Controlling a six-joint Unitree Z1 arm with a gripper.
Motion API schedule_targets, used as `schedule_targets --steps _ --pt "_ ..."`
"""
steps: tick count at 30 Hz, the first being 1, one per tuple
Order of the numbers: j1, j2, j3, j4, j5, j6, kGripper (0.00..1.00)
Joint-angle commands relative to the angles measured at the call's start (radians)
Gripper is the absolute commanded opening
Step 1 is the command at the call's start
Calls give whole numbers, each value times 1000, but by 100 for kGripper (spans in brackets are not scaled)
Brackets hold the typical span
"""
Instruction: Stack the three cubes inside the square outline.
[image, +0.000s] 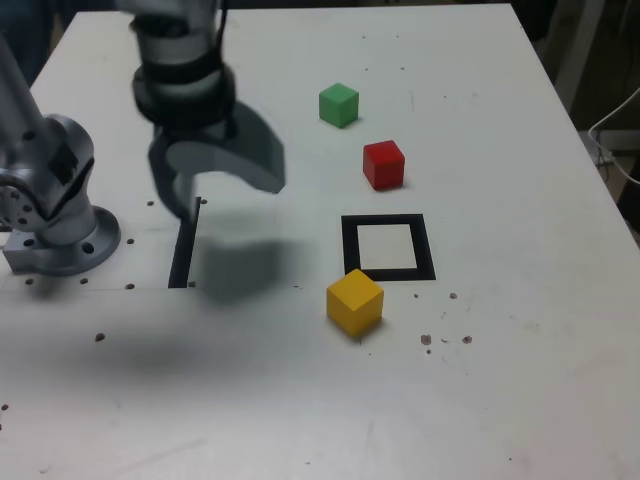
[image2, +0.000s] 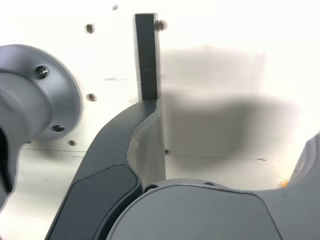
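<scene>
Plainly unlabelled red cube, yellow cube, green cube

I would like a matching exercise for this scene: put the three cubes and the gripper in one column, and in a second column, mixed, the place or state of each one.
Column 1
1. green cube
2. red cube
3. yellow cube
4. gripper

Column 2
A. touching the near corner of the square outline, at the exterior view's left
B. open and empty, above the straight black tape strip
C. farthest from the camera
D. just beyond the outline, between it and the farthest cube

Pairs: 1-C, 2-D, 3-A, 4-B
</scene>
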Motion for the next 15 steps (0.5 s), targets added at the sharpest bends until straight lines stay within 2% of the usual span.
schedule_targets --steps 1,5,15 --pt "9 21 -67 34 14 8 100" --pt "34 59 -161 73 14 30 99" --pt "127 185 -328 128 -31 138 99"
